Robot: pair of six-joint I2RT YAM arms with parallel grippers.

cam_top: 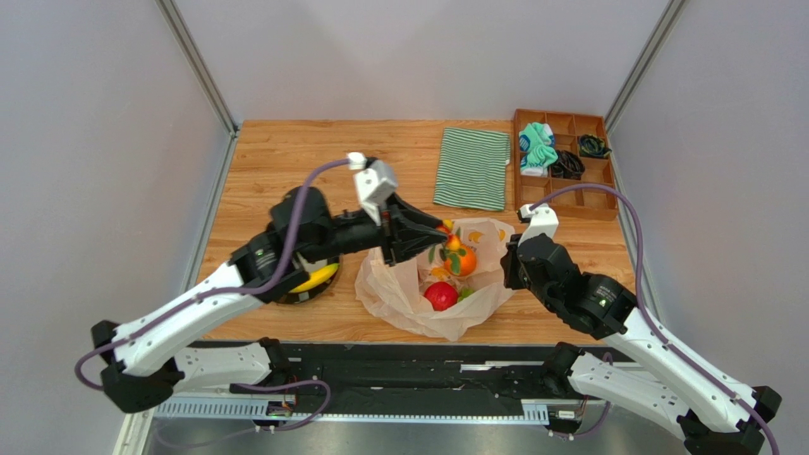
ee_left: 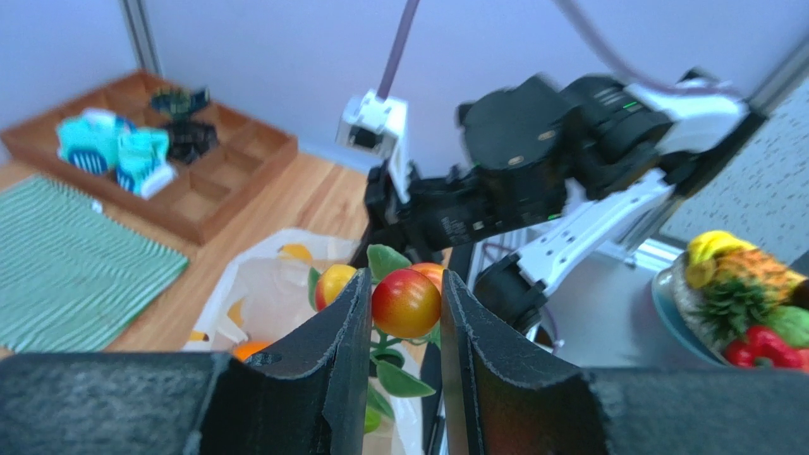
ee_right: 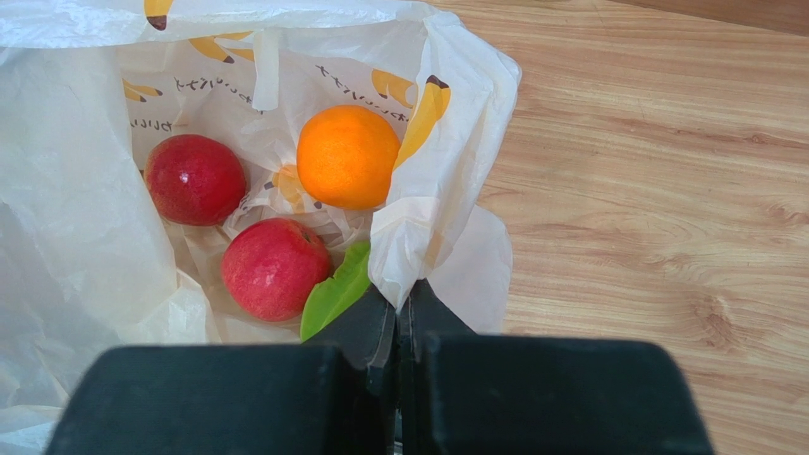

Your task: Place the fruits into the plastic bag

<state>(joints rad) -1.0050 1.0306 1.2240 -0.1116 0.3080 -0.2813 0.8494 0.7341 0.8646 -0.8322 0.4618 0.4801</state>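
The plastic bag (cam_top: 394,294) lies open at the table's front middle, printed with yellow bananas. In the right wrist view, the bag (ee_right: 76,190) holds an orange (ee_right: 348,156), two red apples (ee_right: 195,179) and a green leaf (ee_right: 334,292). My left gripper (cam_top: 429,239) hovers over the bag's mouth. It is shut (ee_left: 405,284) on a small red-and-yellow fruit (ee_left: 405,302) of a leafy sprig. My right gripper (cam_top: 510,265) is shut on the bag's right rim (ee_right: 408,256), holding it up.
A dark bowl (cam_top: 309,282) with a yellow banana stands left of the bag, under the left arm. Another bowl shows with more fruits in the left wrist view (ee_left: 736,294). A green-striped cloth (cam_top: 473,168) and a wooden compartment tray (cam_top: 565,161) lie at the back right.
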